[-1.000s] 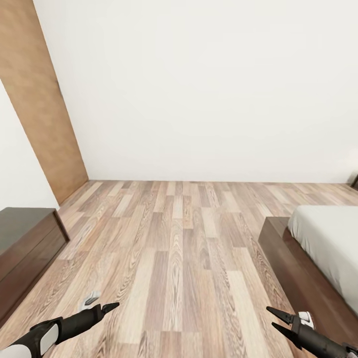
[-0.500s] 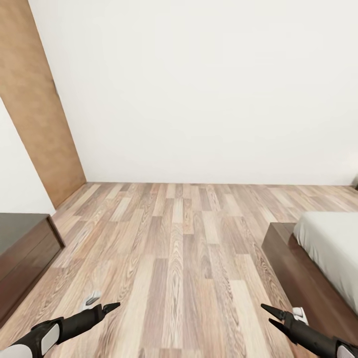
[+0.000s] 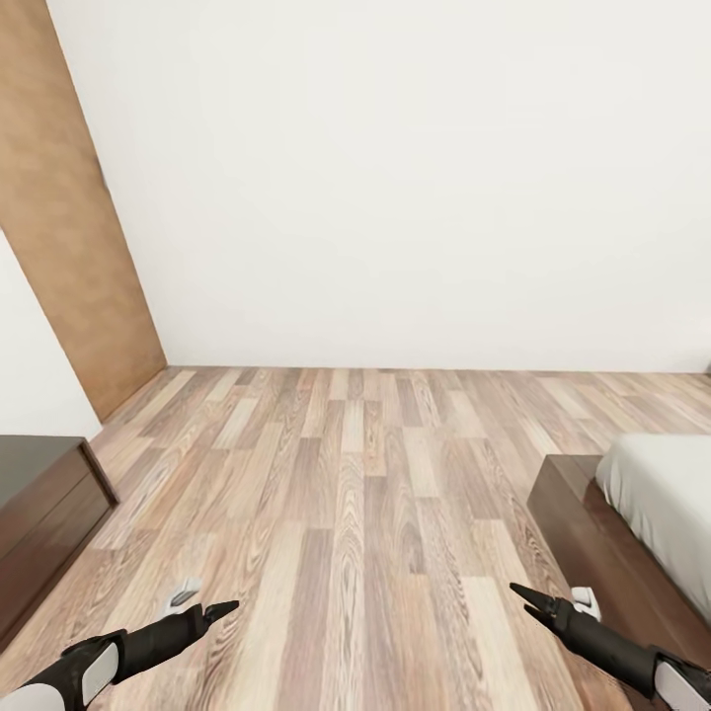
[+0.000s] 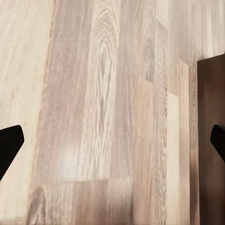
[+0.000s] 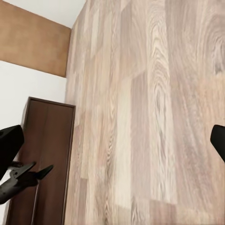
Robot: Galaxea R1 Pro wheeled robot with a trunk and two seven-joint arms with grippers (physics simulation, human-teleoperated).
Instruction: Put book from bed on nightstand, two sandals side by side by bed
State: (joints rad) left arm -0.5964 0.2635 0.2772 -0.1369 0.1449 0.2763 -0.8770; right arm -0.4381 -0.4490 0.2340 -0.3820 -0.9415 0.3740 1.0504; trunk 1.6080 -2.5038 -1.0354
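Head view: left gripper (image 3: 225, 608) reaching forward low at the lower left, fingers open but overlapping edge-on, nothing held. Right gripper (image 3: 524, 602) reaching forward low at the lower right, fingers slightly parted, nothing between them. One bed (image 3: 632, 523) at the right edge, dark frame corner and grey mattress end showing. One dark cabinet (image 3: 39, 513) at the left edge, low and boxy. One brown door panel (image 3: 74, 227) on the left wall; white wall (image 3: 415, 178) straight ahead. Wide stretch of bare plank floor (image 3: 355, 513) between cabinet and bed, running up to the far wall. Book and sandals out of sight here.

Left wrist view: two black fingertips (image 4: 9, 145) at opposite edges of the picture, wide apart; plank floor between them, a dark wooden edge (image 4: 211, 140) beside it.

Right wrist view: black fingertips (image 5: 10, 140) at both edges, empty; dark cabinet, door panel and the other arm's gripper visible across the floor.
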